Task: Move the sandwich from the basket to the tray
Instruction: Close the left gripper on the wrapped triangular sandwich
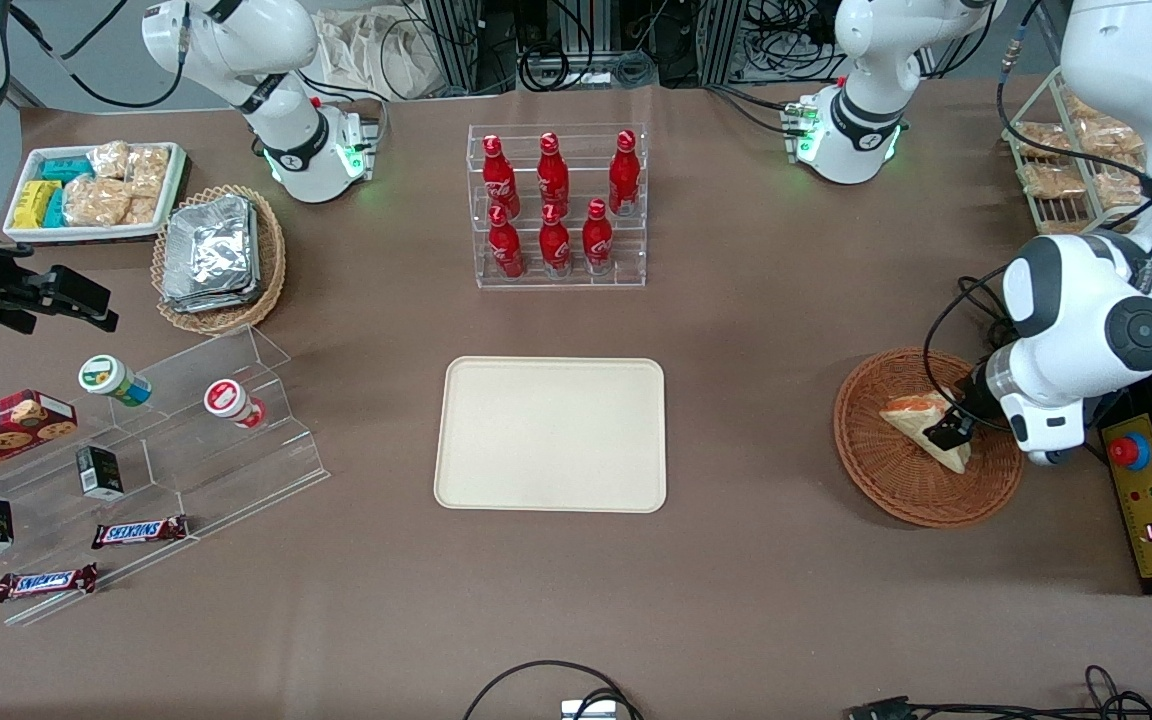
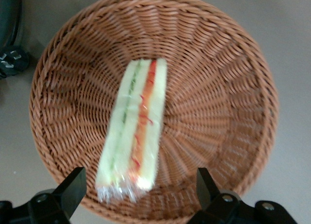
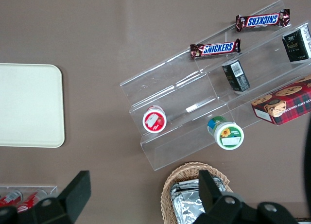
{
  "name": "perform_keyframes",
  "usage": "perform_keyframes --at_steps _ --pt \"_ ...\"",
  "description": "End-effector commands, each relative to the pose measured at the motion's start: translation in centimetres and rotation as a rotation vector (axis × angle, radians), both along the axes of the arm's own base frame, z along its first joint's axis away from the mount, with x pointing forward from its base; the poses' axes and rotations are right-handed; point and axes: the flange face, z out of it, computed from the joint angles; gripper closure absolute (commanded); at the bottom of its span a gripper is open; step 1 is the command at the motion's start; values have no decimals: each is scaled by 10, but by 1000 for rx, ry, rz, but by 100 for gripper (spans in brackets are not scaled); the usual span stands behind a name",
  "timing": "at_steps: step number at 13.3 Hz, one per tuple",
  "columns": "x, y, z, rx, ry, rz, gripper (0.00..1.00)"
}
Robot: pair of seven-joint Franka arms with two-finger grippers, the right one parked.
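Observation:
The sandwich lies in the reddish-brown wicker basket toward the working arm's end of the table. In the left wrist view the sandwich shows its edge, with green and orange-red filling stripes between white bread, resting on the basket floor. My left gripper is moving well above the basket, open, its fingers spread wide above the sandwich, not yet around it, and touching nothing. The cream-beige tray lies bare at the table's middle, well apart from the basket.
A yellow control box with a red button stands beside the basket. A clear rack of red bottles stands farther from the camera than the tray. Toward the parked arm's end are a tan basket of foil packets and acrylic snack steps.

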Motion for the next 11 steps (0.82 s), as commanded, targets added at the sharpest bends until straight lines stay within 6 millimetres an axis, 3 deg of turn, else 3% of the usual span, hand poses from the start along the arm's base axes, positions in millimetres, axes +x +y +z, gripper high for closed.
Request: perform_keyframes --at_steps 1,6,7,8,9,10,11 --pt "-5 14 -21 11 -14 37 0" --pt "0 15 -58 -11 -32 50 1" --pt "2 13 -61 -18 -29 55 13" --pt "4 12 -60 -17 -33 52 37" --pt "6 8 -56 -14 -41 39 70" --pt "9 3 -49 -11 -52 23 94" --pt "12 0 -42 -11 -60 19 100"
